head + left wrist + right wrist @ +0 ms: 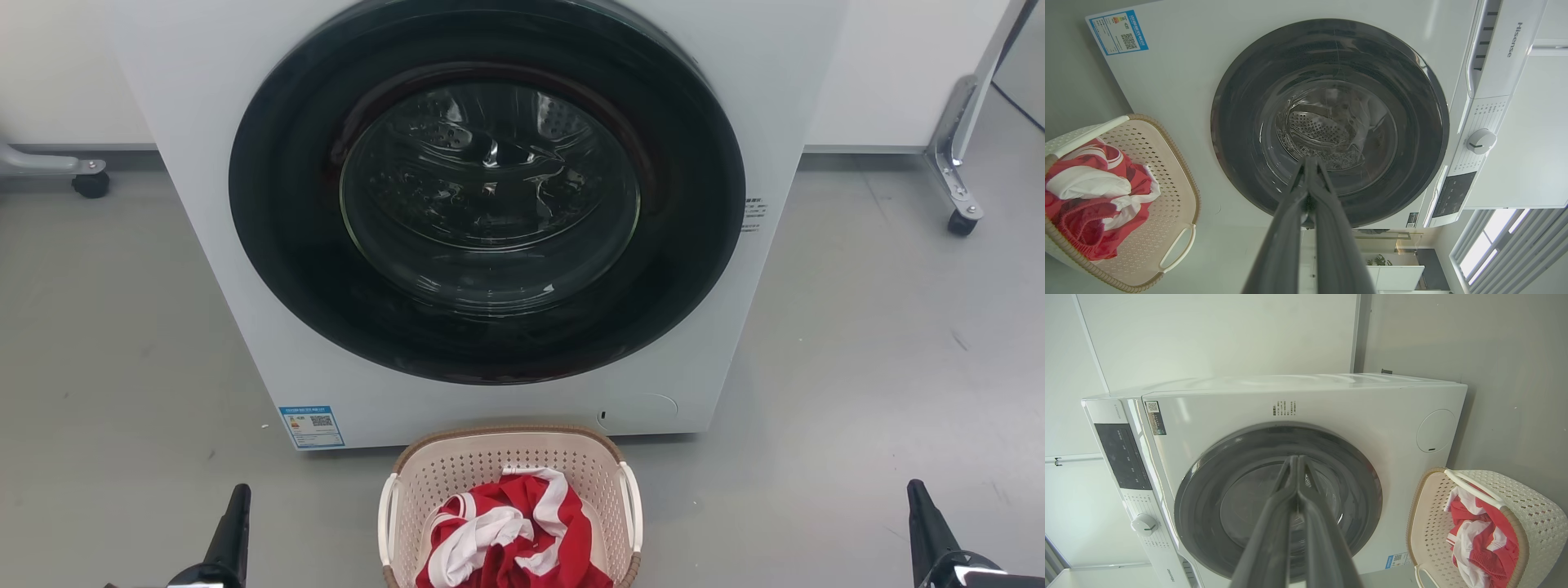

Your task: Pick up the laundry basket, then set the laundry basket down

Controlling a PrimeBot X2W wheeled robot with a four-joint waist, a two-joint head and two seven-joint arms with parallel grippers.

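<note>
laundry basket (498, 457) stands upright on the grey floor (857, 367), just in front of the washer (237, 269), below its shut round door (490, 212). its near edge is cut off in the head view. both white side handles are free, nothing touches them.

contents: one crumpled red-and-white garment (510, 531), heaped in the middle of the basket, some of the perforated wall bare around it. cannot tell what, if anything, is in the drum behind the glass.

left gripper (1309, 163): fingers clenched tip to tip, nothing between them. right gripper (1295, 459): same, clenched on nothing. both sit low, one each side of the basket and well apart from it, pointing at the washer.

step: not settled. the scene fits a basket waiting to be lifted, and equally one put back down with the arms drawn off. judgement: if a lift is due, it needs the fingers parted, a hold at the handles or rim, and the basket kept level so the garment stays in.
</note>
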